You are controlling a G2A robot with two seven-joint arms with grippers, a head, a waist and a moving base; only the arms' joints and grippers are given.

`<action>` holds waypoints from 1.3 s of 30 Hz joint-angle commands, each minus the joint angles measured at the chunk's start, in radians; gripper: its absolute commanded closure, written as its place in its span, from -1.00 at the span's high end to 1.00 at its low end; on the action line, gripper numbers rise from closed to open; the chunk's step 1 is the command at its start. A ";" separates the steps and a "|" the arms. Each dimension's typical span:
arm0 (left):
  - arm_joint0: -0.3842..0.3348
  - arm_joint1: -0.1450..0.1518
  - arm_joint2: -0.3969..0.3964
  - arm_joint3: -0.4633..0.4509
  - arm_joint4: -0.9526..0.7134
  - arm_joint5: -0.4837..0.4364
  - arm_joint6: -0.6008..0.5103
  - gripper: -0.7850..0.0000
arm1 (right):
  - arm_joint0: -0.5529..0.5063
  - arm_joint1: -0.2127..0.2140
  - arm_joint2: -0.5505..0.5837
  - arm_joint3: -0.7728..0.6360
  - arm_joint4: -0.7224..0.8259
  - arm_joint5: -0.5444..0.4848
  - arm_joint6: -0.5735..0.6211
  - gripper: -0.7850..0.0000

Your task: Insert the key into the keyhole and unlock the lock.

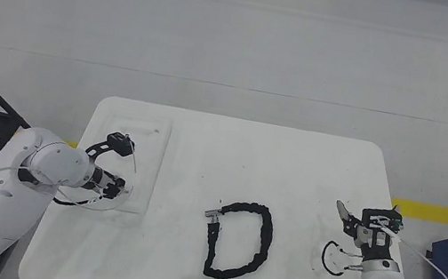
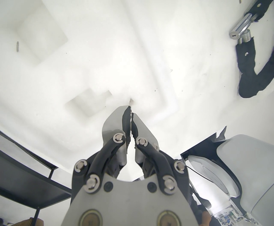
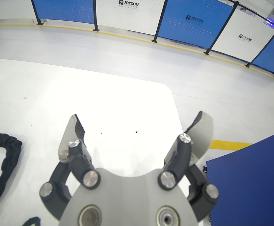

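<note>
My left gripper [image 2: 129, 112] is shut on a thin metal key [image 2: 130, 103], held edge-on, with its tip poking out just over the white foam tray [image 2: 53, 70]. In the top view this gripper [image 1: 126, 144] is over the tray [image 1: 156, 132] at the table's left side. The black fabric-covered chain lock [image 1: 238, 239] lies in a loop at mid-table. Its shiny lock cylinder [image 2: 239, 28] faces the left arm, with the keyhole on its end. My right gripper [image 3: 139, 126] stands open with nothing in it above the table's right part, to the right of the chain [image 3: 8, 154].
The foam tray has several shallow rectangular recesses [image 2: 85, 102]. The white table [image 1: 309, 168] has rounded corners, and its right edge [image 3: 175, 102] is near the right gripper. A dark blue box [image 3: 241, 184] stands beside the table. A black frame [image 2: 25, 171] sits below the left edge.
</note>
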 commanded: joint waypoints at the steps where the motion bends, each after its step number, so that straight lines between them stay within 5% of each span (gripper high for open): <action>1: 0.012 0.007 -0.035 -0.020 -0.003 -0.005 -0.011 -1.00 | 0.000 0.000 0.000 0.000 0.000 0.000 0.000 1.00; 11: 0.126 0.040 -0.188 -0.160 0.045 -0.053 -0.016 -1.00 | 0.000 0.000 0.000 0.000 0.000 0.000 0.000 1.00; 13: 0.146 0.047 -0.199 -0.192 0.162 -0.098 0.019 -1.00 | 0.000 0.000 0.000 0.000 0.000 0.000 0.000 1.00; 17: 0.216 0.050 -0.152 -0.199 0.412 -0.155 0.157 -1.00 | 0.000 0.000 0.000 0.000 0.000 0.000 0.000 1.00; 39: 0.185 0.035 -0.030 -0.197 0.258 -0.105 0.121 -1.00 | 0.000 0.000 0.000 0.000 0.000 0.000 0.000 1.00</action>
